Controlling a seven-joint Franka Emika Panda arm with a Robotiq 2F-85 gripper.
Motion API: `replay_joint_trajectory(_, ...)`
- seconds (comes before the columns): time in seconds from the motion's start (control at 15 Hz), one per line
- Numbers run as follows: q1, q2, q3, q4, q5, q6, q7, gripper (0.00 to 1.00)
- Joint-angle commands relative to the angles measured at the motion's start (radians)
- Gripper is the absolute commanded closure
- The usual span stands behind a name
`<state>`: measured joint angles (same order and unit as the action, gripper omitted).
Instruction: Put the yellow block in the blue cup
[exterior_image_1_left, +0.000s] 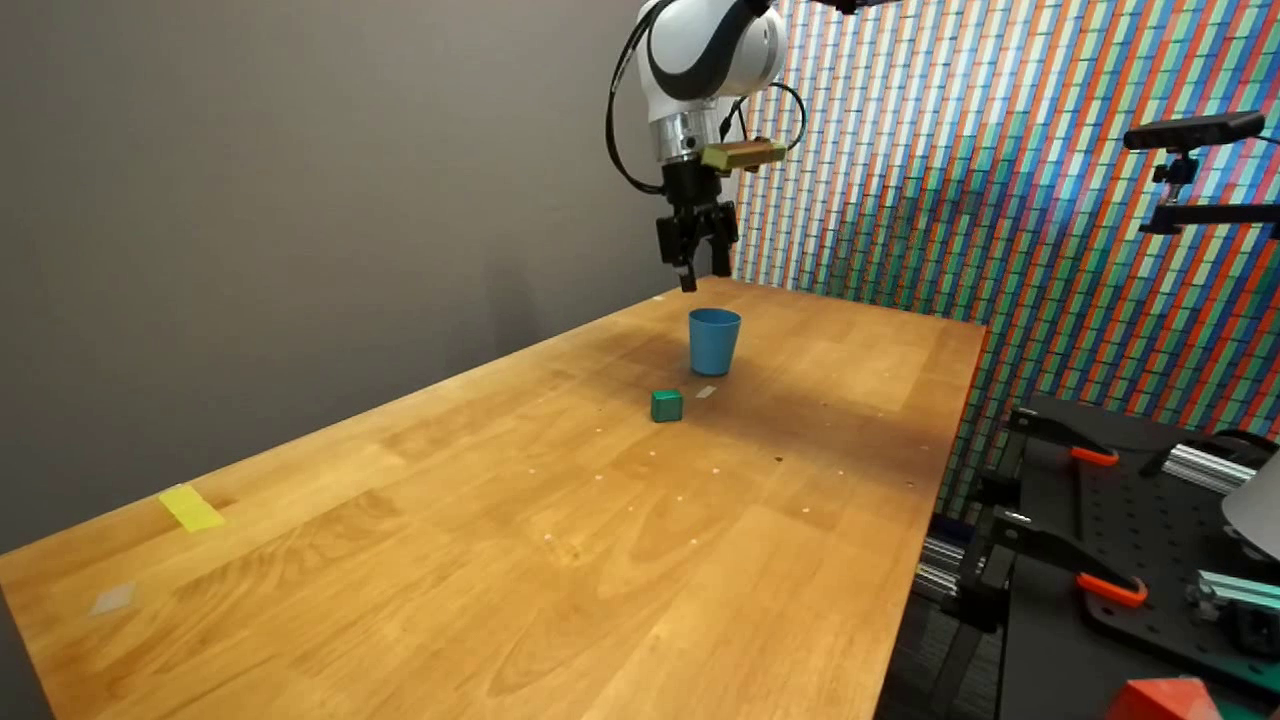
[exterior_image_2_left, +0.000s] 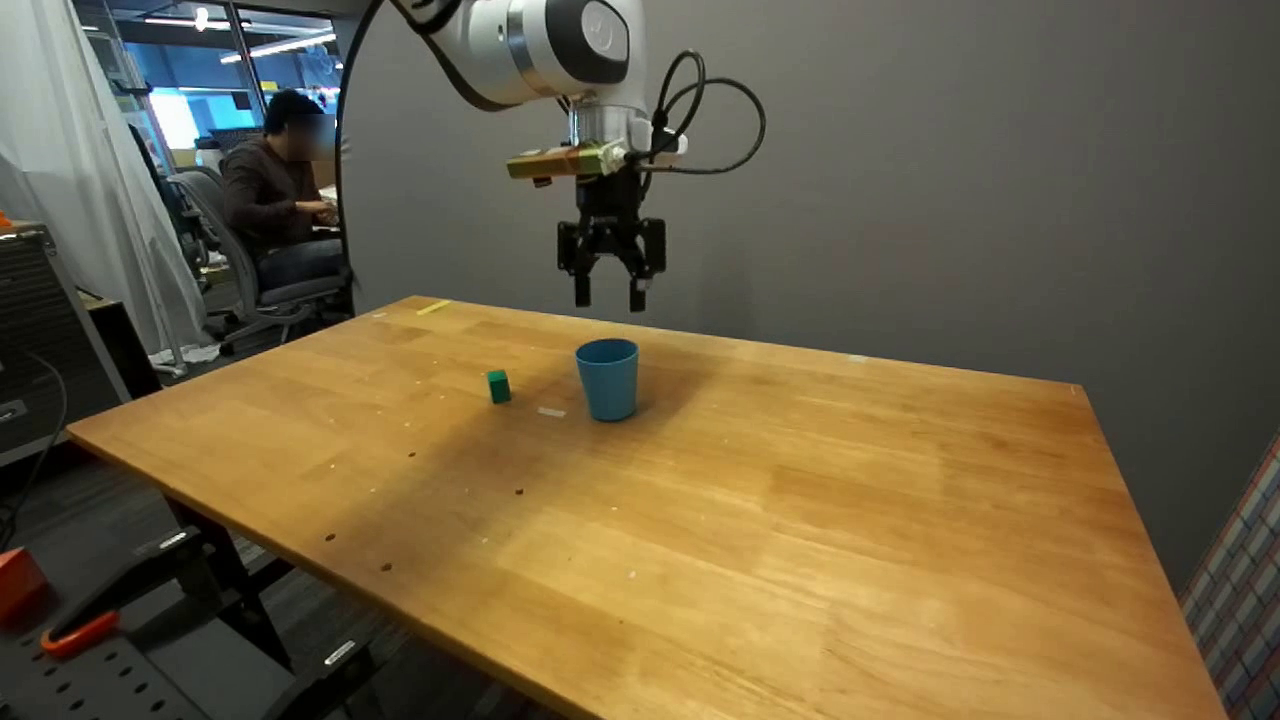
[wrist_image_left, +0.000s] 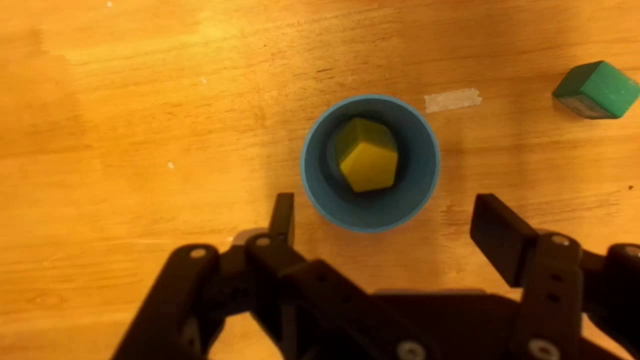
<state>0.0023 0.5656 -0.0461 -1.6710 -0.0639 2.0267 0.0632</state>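
The blue cup (exterior_image_1_left: 714, 348) stands upright on the table; it also shows in an exterior view (exterior_image_2_left: 609, 386) and in the wrist view (wrist_image_left: 372, 214). The yellow block (wrist_image_left: 369, 165) lies tilted inside the cup, seen through the cup's mouth in the wrist view. The cup wall hides the block in both exterior views. My gripper (exterior_image_1_left: 705, 278) is open and empty, with its fingers pointing down above the cup; it also shows in an exterior view (exterior_image_2_left: 610, 300). In the wrist view its two fingers (wrist_image_left: 382, 215) are wide apart with nothing between them, apart from the cup.
A small green block (exterior_image_1_left: 667, 406) stands on the wooden table (exterior_image_1_left: 560, 560) near the cup. A flat yellow tape piece (exterior_image_1_left: 192, 508) lies near the table's wall-side edge. A grey wall (exterior_image_1_left: 300, 220) runs along that edge. A black bench with clamps (exterior_image_1_left: 1110, 590) stands beside the table.
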Motion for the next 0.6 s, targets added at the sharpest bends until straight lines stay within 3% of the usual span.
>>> replay_joint_trajectory(0.0, 0.013, -0.208, 0.007, -0.118, -0.054, 0.021, -0.056, 0.00)
replay_joint_trajectory(0.27, 0.039, -0.383, 0.023, -0.150, -0.137, -0.015, -0.100, 0.00)
replay_joint_trajectory(0.33, 0.027, -0.271, 0.020, -0.079, -0.111, -0.009, -0.066, 0.01)
replay_joint_trajectory(0.53, 0.033, -0.362, 0.033, -0.115, -0.118, -0.025, -0.082, 0.00)
